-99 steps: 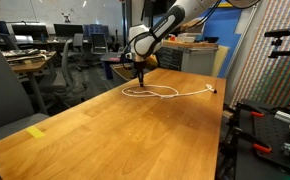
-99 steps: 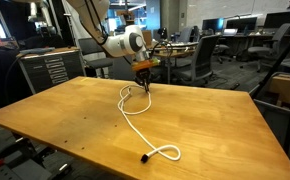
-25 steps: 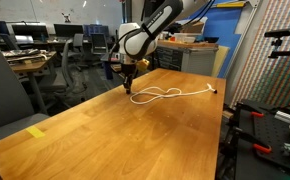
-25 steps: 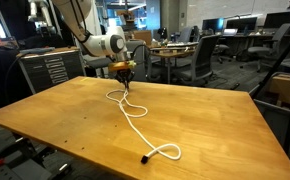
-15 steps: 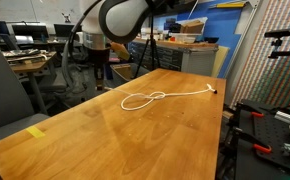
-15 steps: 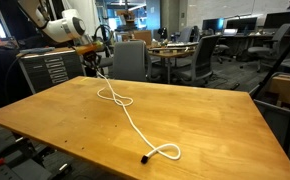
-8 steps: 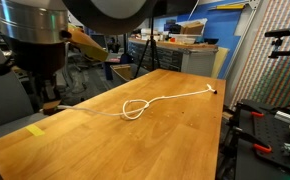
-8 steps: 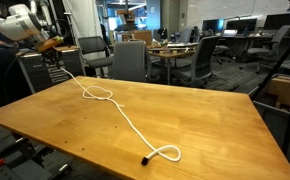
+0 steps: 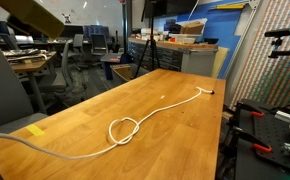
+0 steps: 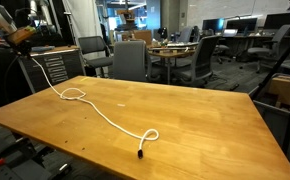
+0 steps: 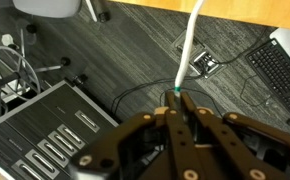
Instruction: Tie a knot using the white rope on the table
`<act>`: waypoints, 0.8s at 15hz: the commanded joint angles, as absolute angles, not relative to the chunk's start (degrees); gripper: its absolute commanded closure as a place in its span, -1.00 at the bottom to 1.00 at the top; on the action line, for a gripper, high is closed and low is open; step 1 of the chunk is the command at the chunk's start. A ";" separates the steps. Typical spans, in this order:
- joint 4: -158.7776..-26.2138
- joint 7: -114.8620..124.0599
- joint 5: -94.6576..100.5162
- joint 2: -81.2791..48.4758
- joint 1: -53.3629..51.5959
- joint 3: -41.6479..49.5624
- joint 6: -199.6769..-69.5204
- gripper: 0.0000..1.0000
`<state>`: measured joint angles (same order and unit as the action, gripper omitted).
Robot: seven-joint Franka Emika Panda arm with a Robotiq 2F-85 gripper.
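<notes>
- White rope [image 9: 167, 105] stretches along the table [image 9: 185, 145], with one end lifted out past the table's edge.
- Loose overhand loop [image 9: 130, 124] sits partway along; the knot looks formed but not yet cinched.
- Gripper [image 11: 175, 98] pinches the raised end, fingers closed.

table top: the table [image 9: 190, 140] is bare wood across lower right of frame, open for passing
rope line: the white rope [image 9: 126, 130] runs diagonally from lower left to upper right, loose loop mid-frame, splitting the top in two
raised span: past the table edge the rope hangs in air up to the gripper [image 11: 175, 99], pinched on it, over floor
below gripper: drawer cabinet [image 11: 45, 140] lower left, keyboard [image 11: 277, 65] right edge, cables between
left side: grey chair [image 9: 5, 90] close to the edge; yellow tape [image 9: 36, 130] lies flat
far side: office chairs [image 10: 130, 60] just behind the table
right side: black stands [image 9: 270, 125] near the edge
</notes>
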<state>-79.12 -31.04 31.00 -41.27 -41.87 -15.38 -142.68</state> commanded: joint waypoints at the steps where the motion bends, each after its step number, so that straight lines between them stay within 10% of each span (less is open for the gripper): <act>1: -78.82 -39.76 29.87 -42.05 -36.54 -15.78 -147.66 0.89; 3: -80.35 -41.83 27.99 -41.77 -32.79 -15.47 -146.22 0.32; 5: -81.84 -41.61 26.62 -40.83 -29.23 -14.61 -143.48 0.26; 6: -79.73 -40.21 28.41 -42.53 -31.85 -14.63 -144.49 0.66; 12: -80.71 -41.12 27.68 -42.49 -29.09 -14.61 -144.15 0.26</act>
